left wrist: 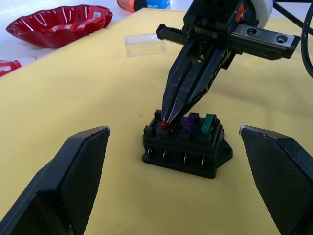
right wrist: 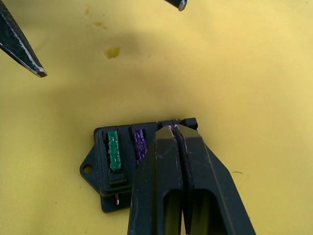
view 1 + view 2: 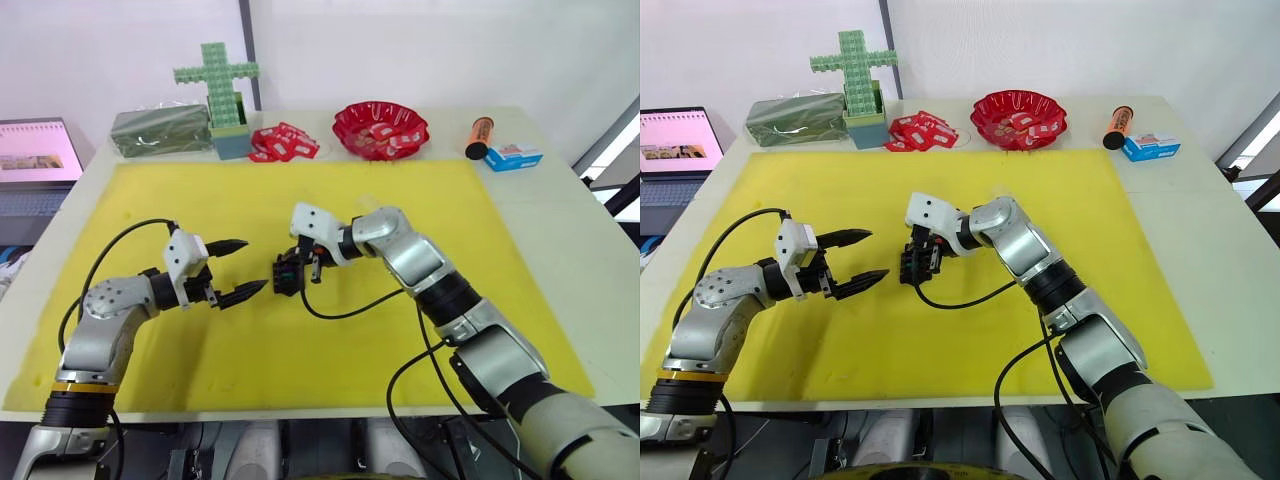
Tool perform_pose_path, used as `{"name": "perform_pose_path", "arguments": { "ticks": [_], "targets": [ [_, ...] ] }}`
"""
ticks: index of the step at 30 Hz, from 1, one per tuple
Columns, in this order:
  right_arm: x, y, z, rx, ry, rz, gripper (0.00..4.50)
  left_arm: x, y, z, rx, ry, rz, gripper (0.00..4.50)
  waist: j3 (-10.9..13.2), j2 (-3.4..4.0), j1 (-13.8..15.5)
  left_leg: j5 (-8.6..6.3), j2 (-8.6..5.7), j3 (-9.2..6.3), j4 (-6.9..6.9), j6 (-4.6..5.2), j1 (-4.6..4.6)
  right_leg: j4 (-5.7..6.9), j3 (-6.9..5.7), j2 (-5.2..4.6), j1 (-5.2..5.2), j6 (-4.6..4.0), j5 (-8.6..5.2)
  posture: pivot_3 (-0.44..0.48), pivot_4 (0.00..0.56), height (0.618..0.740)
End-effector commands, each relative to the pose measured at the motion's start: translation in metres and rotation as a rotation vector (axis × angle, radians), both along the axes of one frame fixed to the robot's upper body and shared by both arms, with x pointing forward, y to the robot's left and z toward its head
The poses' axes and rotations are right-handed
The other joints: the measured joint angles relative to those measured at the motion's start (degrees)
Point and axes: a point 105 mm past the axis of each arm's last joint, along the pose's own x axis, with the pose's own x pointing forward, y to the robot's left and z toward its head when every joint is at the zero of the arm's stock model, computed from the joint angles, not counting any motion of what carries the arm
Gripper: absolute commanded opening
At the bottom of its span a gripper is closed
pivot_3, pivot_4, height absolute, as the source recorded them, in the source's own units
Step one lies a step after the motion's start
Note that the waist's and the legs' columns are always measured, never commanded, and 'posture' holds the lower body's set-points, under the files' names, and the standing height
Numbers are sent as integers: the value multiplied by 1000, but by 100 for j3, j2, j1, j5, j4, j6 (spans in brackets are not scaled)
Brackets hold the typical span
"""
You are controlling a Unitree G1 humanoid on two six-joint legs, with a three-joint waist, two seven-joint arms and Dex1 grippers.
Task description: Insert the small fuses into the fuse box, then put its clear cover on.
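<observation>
Fuse box [image 1: 185, 145]: 1, black, upright on the yellow mat [image 3: 330, 340], near its middle, between my 2 grippers.
Fuses seated: 2 stand free in the top slots, 1 green [image 1: 209, 124] at the end, 1 purple [image 1: 191, 121] just beside it.
Red fuse [image 1: 165, 125]: 1, next along the same row, pinched at its top by my right jaws.
4th fuse: I cannot tell where it is.
Right gripper [image 1: 168, 116]: jaws pressed together, tips down on the box and clamped on the red fuse.
Left gripper [image 3: 236, 268]: jaws spread wide, holding nothing, hovering just beside the box on my left, tips toward it and clear of it.
Clear cover [image 1: 145, 44]: 1, lying on the mat beyond the box, well apart from it, toward the red bowl.
Red bowl [image 3: 381, 129]: 1, on the bench [image 3: 560, 210] past the mat's far edge, red-white packets inside.
Loose packets [image 3: 284, 142]: 1 small heap by the bowl; count not readable.
Green block cross [image 3: 216, 78]: 1, standing in a small box at the far edge.
Orange cylinder [image 3: 479, 137]: 1, beside 1 blue-white carton [image 3: 513, 156].
</observation>
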Motion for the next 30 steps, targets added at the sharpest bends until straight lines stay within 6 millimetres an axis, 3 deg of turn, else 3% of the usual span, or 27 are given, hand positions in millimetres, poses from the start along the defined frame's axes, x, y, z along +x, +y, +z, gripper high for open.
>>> {"name": "perform_pose_path", "arguments": {
  "ticks": [1,3,9,14,19,25,28,30],
  "targets": [
    [-8,-32,-62,-155,187,-93,28,-1,6,12,14,-55,9,4500,-14,4,-2,0,0,0,-1,0,0,-2,0,-4,0,0,0,0,150,740],
    [-6,-25,-52,-113,128,-54,28,-1,5,12,14,-58,8,4500,-17,6,-1,0,-2,1,-4,-1,0,-6,0,-19,-1,-1,0,0,150,740],
    [-11,-3,12,101,-69,50,28,-4,13,17,23,-65,8,4500,-14,8,-26,-1,-4,6,-18,-2,-24,-16,2,-25,-10,-2,0,0,150,740],
    [-24,-1,42,205,-128,84,28,-7,19,21,37,-75,3,4500,-11,6,-21,3,-3,4,-17,-3,-101,-5,2,-23,-88,1,5,0,150,740],
    [-27,-8,62,303,-132,38,28,-7,20,33,45,-100,-22,4500,-5,7,-23,3,-3,6,-18,-3,-104,-12,1,-23,-87,0,4,0,150,740],
    [-23,-34,85,355,-166,-31,28,-7,27,49,75,-121,-30,4500,-3,6,-16,3,-3,6,-13,-3,-103,-14,-1,-21,-84,-4,5,0,150,740],
    [-20,-70,84,296,-210,-106,635,-2,45,60,90,-129,29,4500,7,1,-1,3,-5,8,-13,-3,-104,-18,-2,-18,-83,-4,5,0,150,740],
    [-21,-92,82,259,-220,-152,1339,1,57,65,100,-139,76,4500,17,0,-4,3,-8,10,-14,-2,-104,-23,-3,-11,-82,-3,5,0,150,740]
  ]
}}
